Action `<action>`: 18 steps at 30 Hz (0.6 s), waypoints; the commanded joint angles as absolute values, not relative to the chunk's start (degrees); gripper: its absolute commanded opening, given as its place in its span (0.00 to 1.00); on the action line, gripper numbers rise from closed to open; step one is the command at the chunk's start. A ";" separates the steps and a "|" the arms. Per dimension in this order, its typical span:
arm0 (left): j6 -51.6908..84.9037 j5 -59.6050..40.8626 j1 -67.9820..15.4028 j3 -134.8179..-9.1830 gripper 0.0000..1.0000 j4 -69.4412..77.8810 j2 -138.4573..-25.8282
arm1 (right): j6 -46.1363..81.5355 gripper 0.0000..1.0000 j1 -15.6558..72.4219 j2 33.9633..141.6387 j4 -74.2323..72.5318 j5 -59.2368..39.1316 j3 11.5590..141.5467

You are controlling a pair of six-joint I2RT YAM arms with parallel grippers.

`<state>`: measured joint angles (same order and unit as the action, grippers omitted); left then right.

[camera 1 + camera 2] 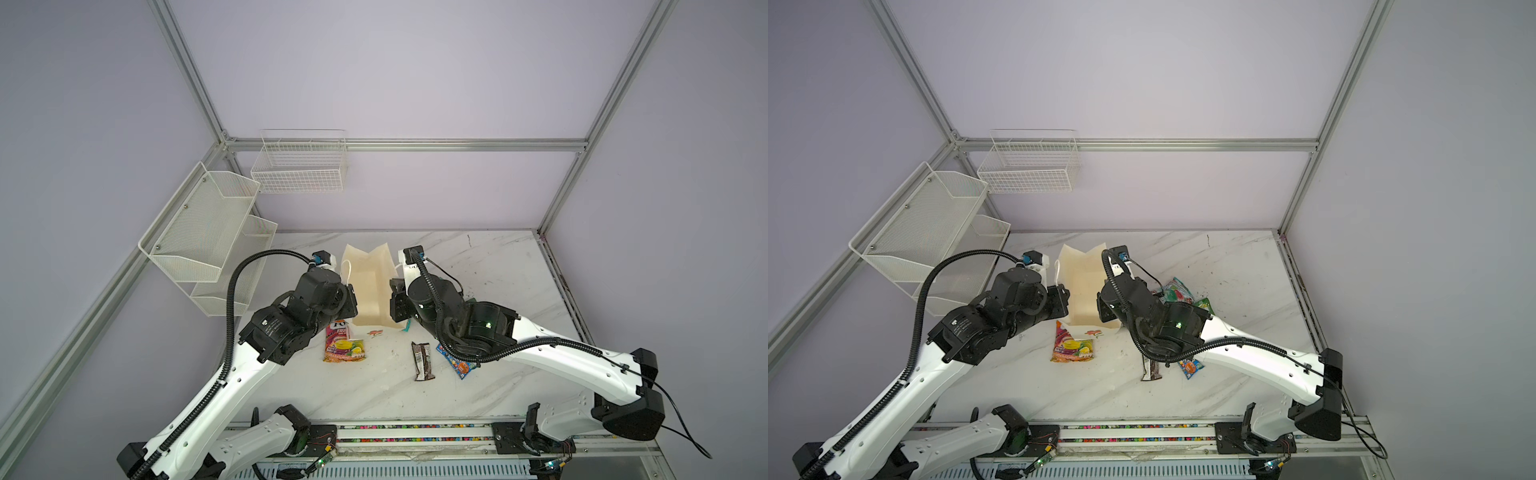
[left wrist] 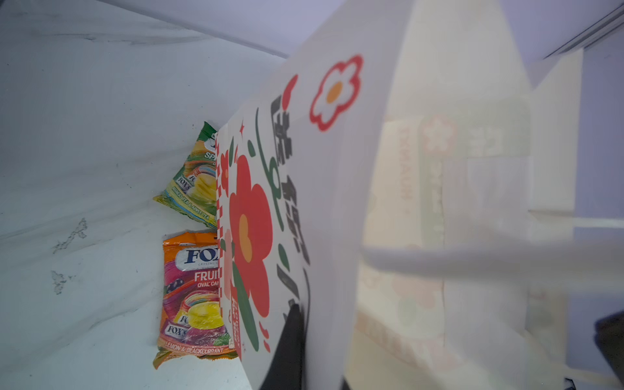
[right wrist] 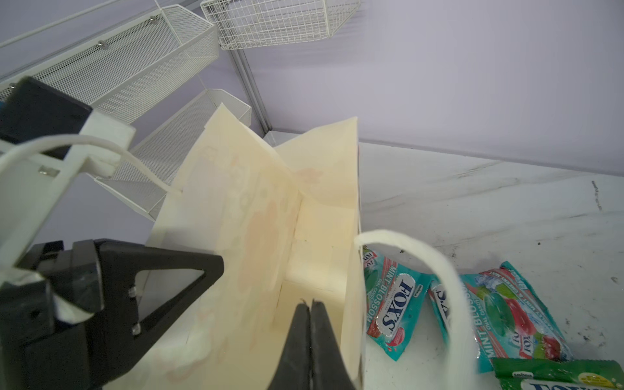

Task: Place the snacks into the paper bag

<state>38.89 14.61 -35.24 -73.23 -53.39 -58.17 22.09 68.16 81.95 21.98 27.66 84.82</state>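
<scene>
From my end I count one paper bag (image 1: 365,266). Five FOX'S pouches: two green, green pouch (image 2: 199,175) and second green pouch (image 3: 557,374); two teal, teal pouch (image 3: 391,304) and second teal pouch (image 3: 506,310); one orange-purple pouch (image 2: 192,290). One blue M&M's packet (image 1: 460,368). One dark brown bar (image 1: 423,360). That makes seven packets. Baskets: one wire basket (image 1: 299,174), one two-tier mesh rack (image 1: 208,232). Two arms, two grippers: left gripper (image 1: 352,299), right gripper (image 3: 309,304).
</scene>
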 commanded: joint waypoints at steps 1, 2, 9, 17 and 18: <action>35.70 17.39 -34.89 -80.07 0.00 -56.16 -58.53 | 20.98 0.10 68.46 80.40 19.97 24.79 83.28; 35.69 16.73 -34.89 -80.08 0.00 -56.16 -58.54 | 21.01 0.10 68.46 80.36 19.74 24.66 82.99; 37.13 15.37 -34.89 -76.60 0.19 -56.21 -58.08 | 21.12 0.00 68.47 79.45 17.55 23.07 81.73; 37.44 16.20 -34.89 -74.71 0.19 -56.40 -58.04 | 20.96 0.00 68.46 80.39 14.44 17.12 81.91; 37.40 16.34 -34.89 -74.79 0.17 -56.51 -58.17 | 20.92 0.00 68.47 80.52 14.41 16.89 82.02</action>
<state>37.76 15.46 -35.20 -75.02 -57.19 -58.81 21.32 68.18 81.08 16.82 18.96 81.95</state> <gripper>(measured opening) 0.178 0.047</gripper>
